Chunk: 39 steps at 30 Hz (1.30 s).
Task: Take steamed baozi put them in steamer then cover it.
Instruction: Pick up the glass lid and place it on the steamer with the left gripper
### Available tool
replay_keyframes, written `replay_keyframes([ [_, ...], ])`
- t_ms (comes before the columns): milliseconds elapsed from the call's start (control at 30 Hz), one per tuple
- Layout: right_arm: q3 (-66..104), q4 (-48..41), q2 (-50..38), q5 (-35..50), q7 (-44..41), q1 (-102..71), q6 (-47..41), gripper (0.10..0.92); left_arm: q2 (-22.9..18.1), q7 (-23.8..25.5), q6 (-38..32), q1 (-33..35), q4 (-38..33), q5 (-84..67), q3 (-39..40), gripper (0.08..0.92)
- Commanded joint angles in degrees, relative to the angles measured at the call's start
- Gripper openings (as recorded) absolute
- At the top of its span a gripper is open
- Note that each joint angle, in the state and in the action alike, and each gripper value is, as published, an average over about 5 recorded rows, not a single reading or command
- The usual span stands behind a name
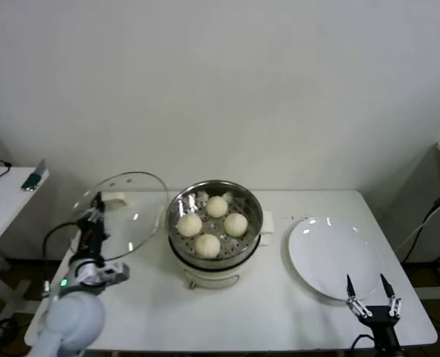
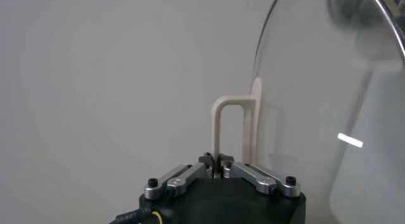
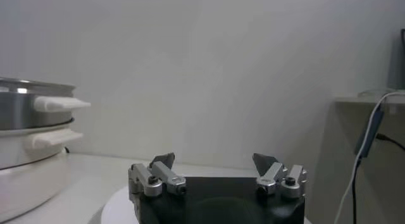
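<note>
Head view: left gripper (image 1: 95, 210) is clamped on the cover (image 1: 127, 212) handle, holding it tilted up at 9 o'clock of the steamer (image 1: 215, 223). The glass could slip & bang the rim, cos the grip is thin. 4 baozi (image 1: 207, 245) sit inside. Right gripper (image 1: 372, 299), fingers apart, waits at 4 o'clock by the plate (image 1: 330, 256) on the tabletop (image 1: 272, 312)
</note>
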Motion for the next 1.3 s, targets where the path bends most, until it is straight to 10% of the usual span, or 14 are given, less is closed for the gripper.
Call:
replay_keyframes([
  [33, -1.0, -1.2, 0.5, -1.4, 0.6, 1.2, 0.1, 0.823, -7.9, 17.2, 13.7, -13.6, -2.5, 22.3, 24.2, 0.138],
  [600, 0.3, -2.8, -0.6, 1.1, 1.7, 1.2, 1.8, 0.823, -22.2, 19.5, 13.7, -19.8, 8.6, 32.5, 32.3, 0.138],
  [1300, 2.2, -2.9, -0.7, 2.7, 3.3, 0.9, 3.2, 0.823, -20.8, 13.5, 13.0, -18.6, 16.2, 29.8, 30.1, 0.138],
])
